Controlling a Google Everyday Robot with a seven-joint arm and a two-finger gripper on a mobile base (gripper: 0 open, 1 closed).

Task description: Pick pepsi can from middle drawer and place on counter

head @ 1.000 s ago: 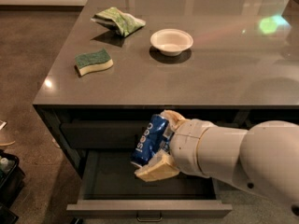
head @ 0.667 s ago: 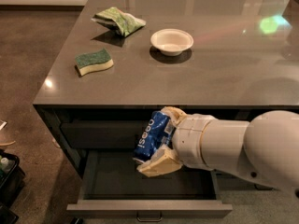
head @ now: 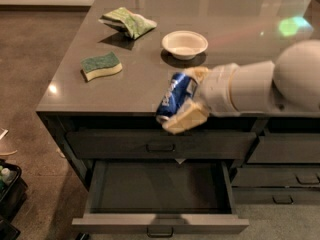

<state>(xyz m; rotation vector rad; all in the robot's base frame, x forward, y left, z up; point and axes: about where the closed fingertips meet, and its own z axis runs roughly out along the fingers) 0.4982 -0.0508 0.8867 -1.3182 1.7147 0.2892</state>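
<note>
1. Gripper (head: 183,98): at the front edge of the counter (head: 240,29), approx. centre of view, above the open drawer. The white arm (head: 250,86) enters from the right.

2. Fingers: closed on the pepsi can (head: 173,96). One tan finger (head: 198,74) sits at the can's upper right side and the other (head: 184,119) under its lower side.

3. Pepsi can: held clear of the drawer and tilted, lower end down-left, upper end up-right. Its lower end overlaps the counter's front edge in this view. Contact w/ the counter top: none.

4. Middle drawer (head: 160,223): pulled out toward the camera, directly below the can. Bar handle (head: 160,231) is at front centre. The drawer above (head: 160,144) is shut.

5. Counter items, all well apart from the can:
- white bowl (head: 184,44), behind the gripper;
- green-and-yellow sponge (head: 101,66), left side;
- green-yellow pouch (head: 128,22), far left, behind the sponge.

6. Narrower drawers (head: 285,149) to the right are shut.
</note>
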